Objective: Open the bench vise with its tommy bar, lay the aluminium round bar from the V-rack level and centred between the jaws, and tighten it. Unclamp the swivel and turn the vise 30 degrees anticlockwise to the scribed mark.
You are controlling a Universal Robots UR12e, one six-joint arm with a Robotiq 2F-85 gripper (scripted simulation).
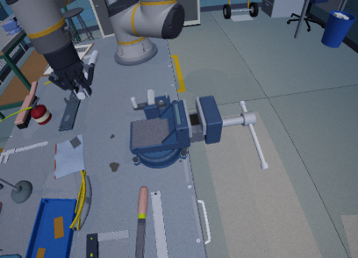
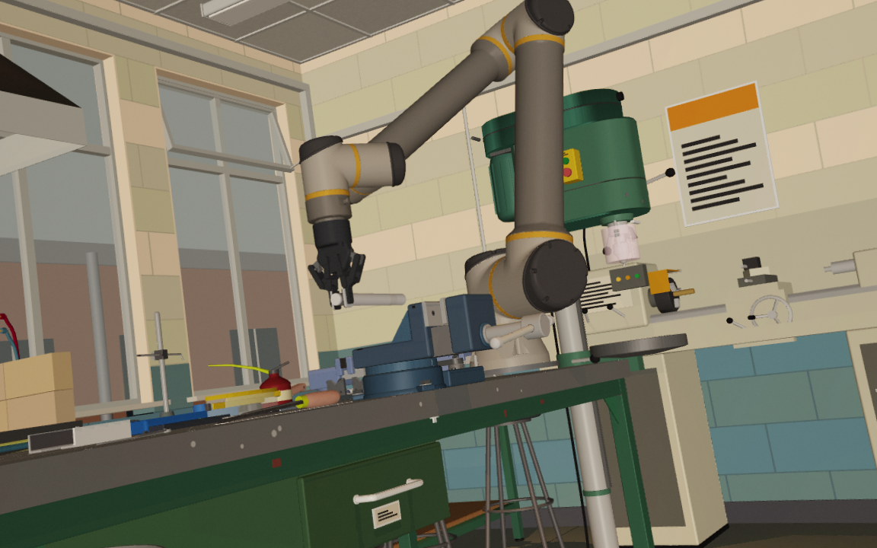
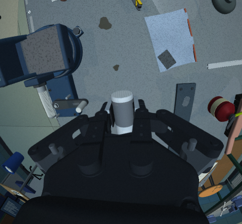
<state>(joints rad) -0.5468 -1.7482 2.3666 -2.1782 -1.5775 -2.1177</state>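
The aluminium round bar (image 1: 87,75) (image 2: 374,298) (image 3: 122,109) is a pale grey cylinder held level high above the bench, left of and behind the vise. The blue bench vise (image 1: 169,130) (image 2: 428,344) (image 3: 37,54) stands at the bench's edge with its jaws apart, and its tommy bar (image 1: 253,134) hangs out past the edge over the floor. A swivel clamp handle (image 3: 73,105) sits at the vise base. My gripper (image 1: 78,89) (image 2: 337,290) (image 3: 122,123) is closed on the round bar near one end.
The drill press (image 2: 564,177) rises behind the vise. On the bench lie a grey slotted plate (image 1: 69,112) (image 3: 185,100), a red oil can (image 1: 40,113) (image 3: 220,108), a blue cloth (image 1: 68,156), a file (image 1: 141,222), a steel rule (image 1: 159,224) and a blue tray (image 1: 50,228).
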